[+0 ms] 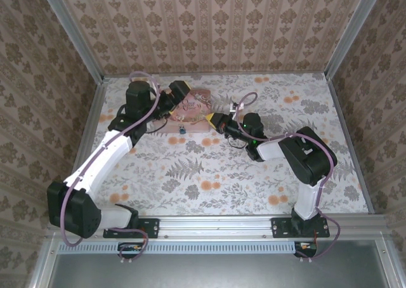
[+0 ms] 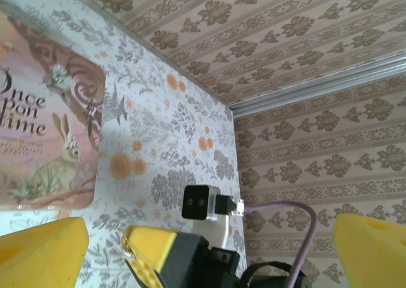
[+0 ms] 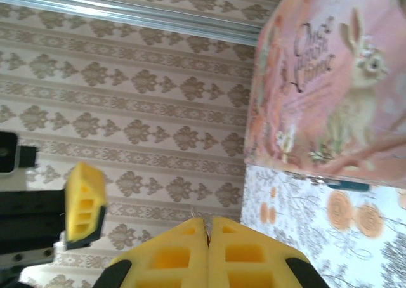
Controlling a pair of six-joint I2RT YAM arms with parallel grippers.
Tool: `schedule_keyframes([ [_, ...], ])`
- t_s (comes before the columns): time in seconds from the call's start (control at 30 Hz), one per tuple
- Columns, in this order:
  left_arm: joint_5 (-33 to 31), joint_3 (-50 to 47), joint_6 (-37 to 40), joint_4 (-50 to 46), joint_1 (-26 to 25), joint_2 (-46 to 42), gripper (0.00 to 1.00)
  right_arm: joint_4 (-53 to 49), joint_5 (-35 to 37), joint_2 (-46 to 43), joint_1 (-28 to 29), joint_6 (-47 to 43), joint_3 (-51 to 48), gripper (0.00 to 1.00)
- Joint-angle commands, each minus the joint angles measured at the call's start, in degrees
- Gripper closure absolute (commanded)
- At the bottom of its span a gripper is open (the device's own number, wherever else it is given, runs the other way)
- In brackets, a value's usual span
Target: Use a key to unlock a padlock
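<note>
The tiny teal padlock hangs from the latch on the front of the pink picture tin. In the right wrist view it is a teal sliver under the tin's edge. My right gripper sits just right of the tin. Its yellow pads are pressed together on the key, a thin metal sliver poking out between them. My left gripper hovers at the tin's left end with its fingers spread wide and nothing held. The right gripper shows between them.
The tin bears a rabbit picture and lies flat at the back, left of the middle of the floral table. Patterned walls with metal frame posts close in the back and sides. The right arm's cable loops above its wrist.
</note>
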Motion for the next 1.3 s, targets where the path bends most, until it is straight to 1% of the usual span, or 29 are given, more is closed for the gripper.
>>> schedule_keyframes([
  [0.0,-1.1,2.5,-2.3,-8.0,-0.3,-1.8,0.00,-4.6,1.2,-1.2,-0.5,-2.5,2.0,1.00],
  [0.3,-2.5,9.7,-5.3,-16.9,-1.4,-2.9,0.00,-6.4,1.3,-1.1,-1.2,-2.2,1.9,1.00],
  [0.57,-3.5,12.6,-4.8,-18.5,-1.7,-3.0,0.00,-8.3,2.2,-2.5,-1.6,-3.0,0.6,1.00],
  [0.6,-3.7,12.7,-4.9,-18.4,-3.2,-3.0,0.00,-8.3,2.4,-2.5,-1.6,-3.0,0.5,1.00],
  [0.63,-3.6,12.8,-4.6,-18.0,-3.5,-2.9,0.00,-8.2,2.4,-2.4,-1.7,-2.9,0.4,1.00],
  [0.73,-4.4,13.1,-4.6,-18.0,-3.7,-2.7,0.00,-7.8,2.4,-2.0,-1.9,-2.6,0.3,1.00],
  [0.87,-3.7,14.4,-4.1,-18.0,-4.1,-1.4,0.00,-7.2,2.0,-1.9,-2.2,-2.4,0.2,1.00],
  [0.93,-2.8,14.3,-4.4,-17.0,-4.1,-1.3,0.00,-7.2,1.7,-1.9,-2.6,-2.1,0.3,1.00],
  [1.0,-5.1,14.6,-3.0,-17.3,-4.8,-1.6,0.00,-7.0,1.4,-2.1,-3.0,-1.9,0.3,1.00],
  [1.1,-6.1,13.8,-2.4,-16.4,-6.2,-1.6,0.00,-7.7,1.1,-2.4,-3.4,-2.1,1.0,1.00],
  [1.2,-6.7,10.9,-0.7,-15.9,-5.5,-1.3,0.00,-8.8,0.5,-2.3,-3.9,-2.3,3.0,1.00],
  [1.27,-6.8,7.1,-0.5,-14.1,-4.0,-1.3,0.00,-10.8,0.2,-2.3,-4.0,-3.0,5.4,1.00],
])
